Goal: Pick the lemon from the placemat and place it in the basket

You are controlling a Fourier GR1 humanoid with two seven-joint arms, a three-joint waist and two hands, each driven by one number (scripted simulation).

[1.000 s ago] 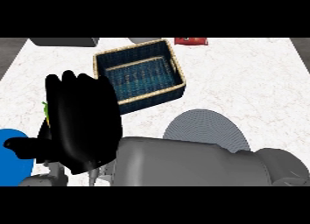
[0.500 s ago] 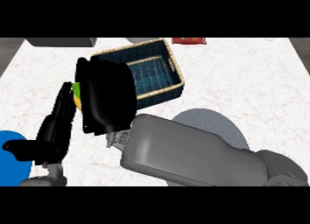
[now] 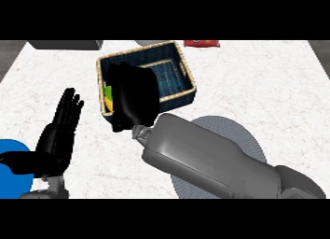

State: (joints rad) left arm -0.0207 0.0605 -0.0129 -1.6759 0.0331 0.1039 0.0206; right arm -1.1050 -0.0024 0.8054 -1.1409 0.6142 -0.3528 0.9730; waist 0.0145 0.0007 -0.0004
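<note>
My right hand (image 3: pixel 134 93) curls round the lemon (image 3: pixel 108 97). Only a yellow sliver with a green edge shows, at the hand's 9 o'clock side, over the basket's (image 3: pixel 188 74) 9 o'clock rim. Half a second ago this hand hung lower, off the basket's 7 o'clock corner. My left hand (image 3: pixel 56 137) rests at 8 o'clock, fingers spread and upright.

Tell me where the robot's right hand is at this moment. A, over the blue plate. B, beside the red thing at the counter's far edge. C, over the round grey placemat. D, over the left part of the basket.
D: the right hand covers the left part of the basket, with a yellow-green sliver, likely the lemon, showing at the hand's left edge.
</note>
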